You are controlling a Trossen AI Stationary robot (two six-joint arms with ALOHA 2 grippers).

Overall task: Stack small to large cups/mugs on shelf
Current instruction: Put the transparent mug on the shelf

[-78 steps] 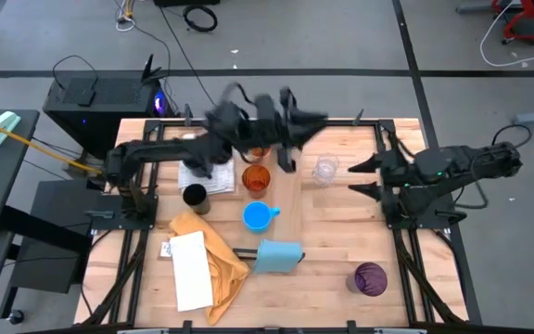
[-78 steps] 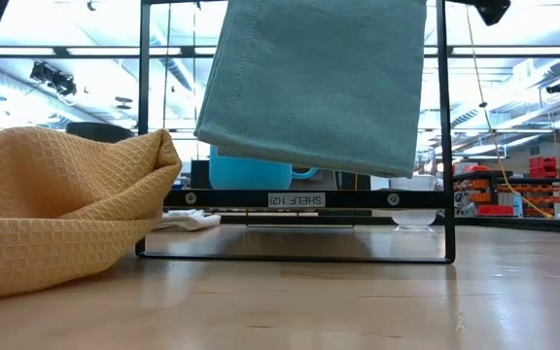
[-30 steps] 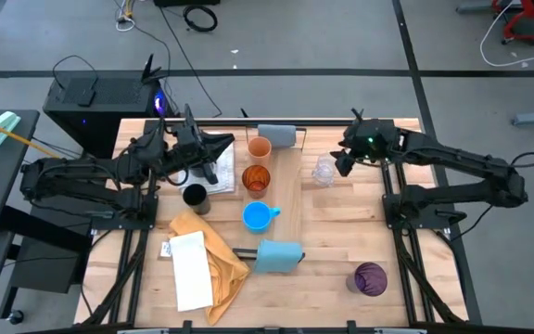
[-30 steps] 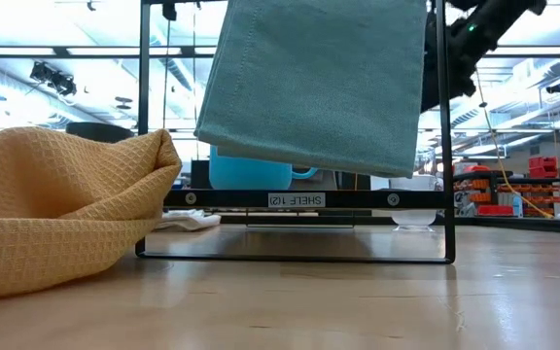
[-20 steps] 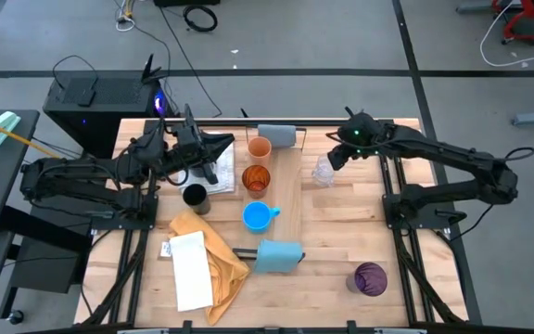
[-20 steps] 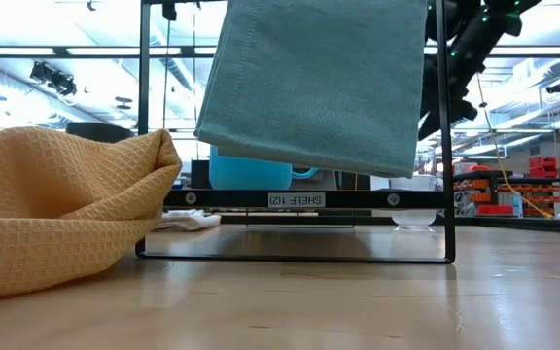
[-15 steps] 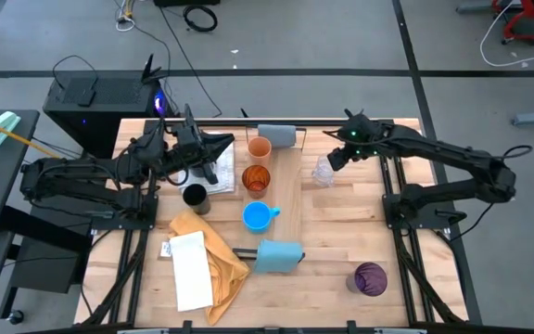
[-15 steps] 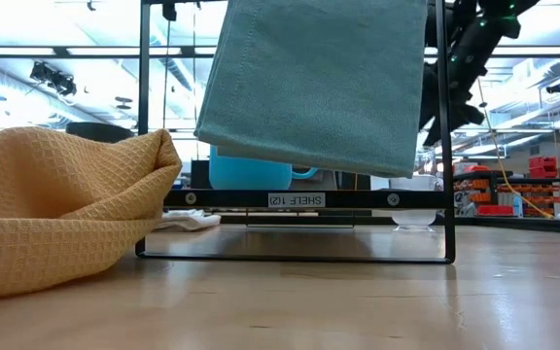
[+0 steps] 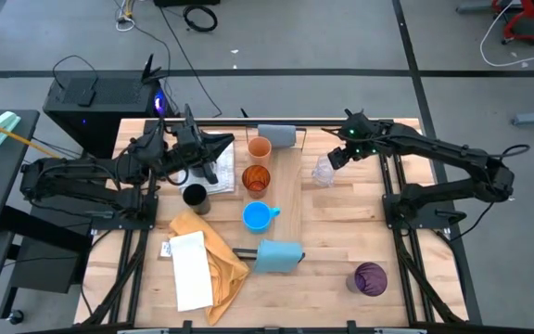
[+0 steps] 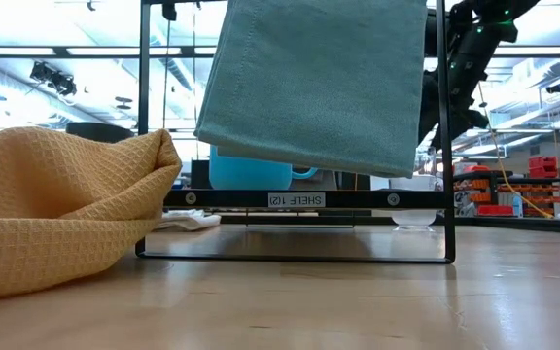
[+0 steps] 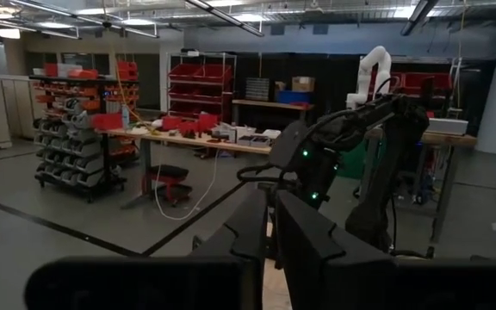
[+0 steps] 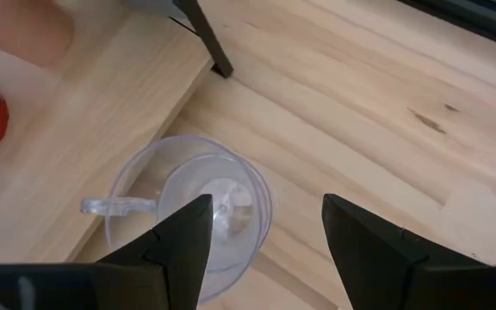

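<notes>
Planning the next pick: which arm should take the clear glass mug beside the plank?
Right. The right gripper hangs open above and just to one side of the clear glass mug, with one finger over it. The left gripper sits shut at the table's far left, away from it.

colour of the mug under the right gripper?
None: it is a clear glass mug, best seen in the right wrist view.

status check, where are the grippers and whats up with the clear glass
Right gripper open, poised above clear glass, not gripping. Left gripper shut, empty, waiting at table's left. Glass upright on table beside the shelf. Nothing in the way.
</notes>
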